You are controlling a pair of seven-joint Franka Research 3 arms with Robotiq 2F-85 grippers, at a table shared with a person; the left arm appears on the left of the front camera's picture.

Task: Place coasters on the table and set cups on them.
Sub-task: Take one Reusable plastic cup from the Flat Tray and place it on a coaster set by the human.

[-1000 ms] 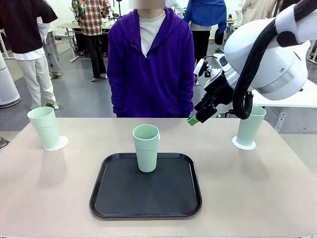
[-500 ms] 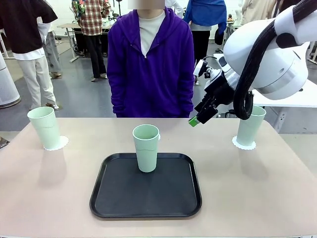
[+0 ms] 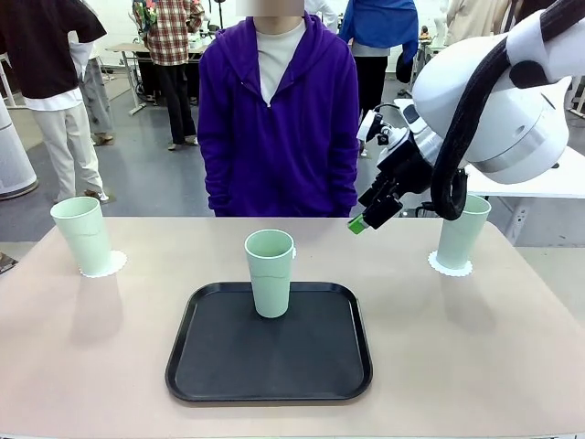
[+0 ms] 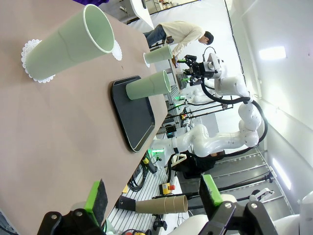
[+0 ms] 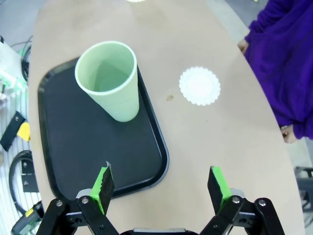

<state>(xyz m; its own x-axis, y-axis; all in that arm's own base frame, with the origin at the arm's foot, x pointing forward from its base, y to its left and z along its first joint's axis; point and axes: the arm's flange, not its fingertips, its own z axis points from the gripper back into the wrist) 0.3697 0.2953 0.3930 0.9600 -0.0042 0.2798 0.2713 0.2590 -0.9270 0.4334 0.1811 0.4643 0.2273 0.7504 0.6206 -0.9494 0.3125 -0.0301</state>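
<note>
A mint-green cup (image 3: 270, 272) (image 5: 110, 78) stands upright at the far end of the black tray (image 3: 219, 366) (image 5: 98, 147). An empty white coaster (image 5: 199, 85) lies on the beige table (image 3: 475, 347) just beyond the tray. At the far left, a cup (image 3: 80, 233) (image 4: 68, 44) stands on a coaster (image 3: 105, 266) (image 4: 32, 49). At the far right, another cup (image 3: 462, 233) (image 4: 159, 55) stands on a coaster (image 3: 451, 266). My right gripper (image 3: 363, 219) (image 5: 161, 183) hovers open above the tray's far right corner, holding nothing. My left gripper (image 4: 152, 196) is open and holds nothing, off the table's left end.
A person in a purple hoodie (image 3: 274, 119) stands at the far edge, arms down, a hand (image 5: 288, 133) near the table rim. Apart from the cups and coasters, the tabletop around the tray is bare. Other people and tables are farther back.
The right gripper has stayed in place. The cups, coasters and person have not moved.
</note>
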